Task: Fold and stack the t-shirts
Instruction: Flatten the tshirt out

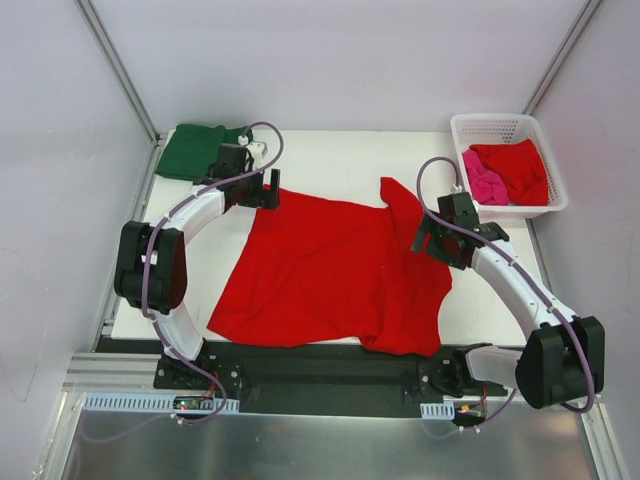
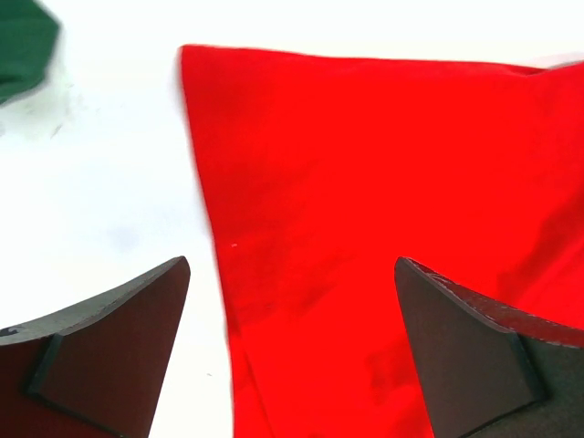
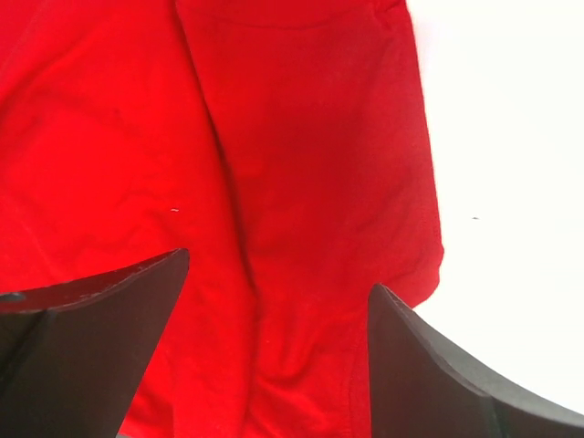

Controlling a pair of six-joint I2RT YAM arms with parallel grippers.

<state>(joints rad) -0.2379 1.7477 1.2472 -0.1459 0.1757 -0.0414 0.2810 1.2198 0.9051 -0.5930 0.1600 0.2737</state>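
Bench, top view [image 1: 330, 160]: white surface; both arms reach over it from the near edge.
Spread red t-shirt, top view [image 1: 335, 265]: lies open across the middle of the bench, mostly flat, rumpled along its near-right part, with one sleeve pointing up toward the far side.
Green t-shirt, top view [image 1: 195, 150]: folded at the far-left corner of the bench, apart from the spread red t-shirt.
Basket, top view [image 1: 500, 125]: white lattice, at the far-right corner; a second red t-shirt [image 1: 515, 170] and a pink t-shirt [image 1: 483, 180] lie crumpled inside, the pink one on the left.
Left hand, top view [image 1: 268, 190]: at the far-left corner of the spread red t-shirt.
Right hand, top view [image 1: 425, 237]: over the right edge of the spread red t-shirt, just below the sleeve.
Left hand, left wrist view [image 2: 292, 265]: fingers wide apart, holding nothing; the cloth's left edge runs between them, bare bench on one side, red cloth on the other.
Green t-shirt, left wrist view [image 2: 23, 46]: only a corner shows, top left.
Right hand, right wrist view [image 3: 278, 274]: fingers wide apart, nothing gripped; creased red cloth lies between and beyond them.
Bench, right wrist view [image 3: 511, 182]: bare white to the right of the cloth's edge.
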